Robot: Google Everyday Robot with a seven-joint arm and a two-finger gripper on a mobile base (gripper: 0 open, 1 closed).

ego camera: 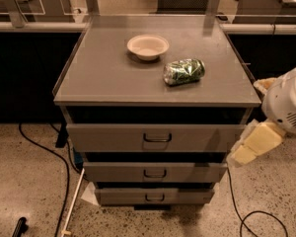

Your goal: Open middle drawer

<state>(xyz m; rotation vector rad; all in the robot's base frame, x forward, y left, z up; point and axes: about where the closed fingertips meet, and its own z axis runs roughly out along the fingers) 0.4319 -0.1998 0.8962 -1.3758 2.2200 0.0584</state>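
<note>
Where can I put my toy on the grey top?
Left of the bowl and along the front edge before the can, the cabinet top is bare. Bowl and can crowd the middle. The gripper hangs low, off its right side.

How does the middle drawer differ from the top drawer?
The top drawer has a front about the same size as the middle drawer's. The top drawer sits just under the tabletop; the middle drawer sits below it. Both are grey with flat fronts. The gripper hangs by their right ends.
</note>
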